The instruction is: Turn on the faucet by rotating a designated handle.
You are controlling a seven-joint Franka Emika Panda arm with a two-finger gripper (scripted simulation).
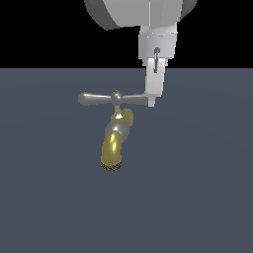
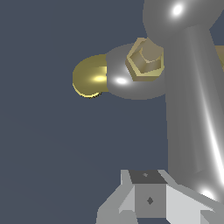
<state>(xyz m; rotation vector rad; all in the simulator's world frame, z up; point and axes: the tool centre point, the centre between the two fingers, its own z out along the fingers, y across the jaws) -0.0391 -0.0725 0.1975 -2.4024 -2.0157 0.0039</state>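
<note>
Hand: my gripper [image 1: 154, 101] hangs vertically with its fingertip level with one end of the handle [image 1: 114, 99]; only one white finger [image 1: 154, 84] shows clearly in the exterior view, so I cannot tell how far the jaws stand apart
Grasp: I cannot confirm that I have hold of anything; the fingertip appears to touch or just overlap the handle's near bulb, but contact is not certain
Key relation: the handle's long axis runs level and straight away from my fingertip, so the near arm ends at my finger, the stem lies further along the same line, and the far bulb lies beyond that
Faucet position: the faucet [image 1: 115, 143] sits beside and below my fingertip, its spout curving down and away from the handle stem
Wrist check: in the wrist view the handle [image 2: 188, 100] fills the frame close ahead of my finger pads [image 2: 148, 201], with the hexagonal gold stem cap [image 2: 145, 59] to one side of the bar
Next move, judged: a sideways push on the near bulb, across the bar's axis, should rotate it about the stem
Materials: handle glossy silver-grey, round-section, bulbed ends; spout polished brass-gold with a rough dark rim [image 1: 111, 164]; collar smooth silver-grey
Surface: flat, matte dark blue-grey floor [image 1: 197, 197]
</note>
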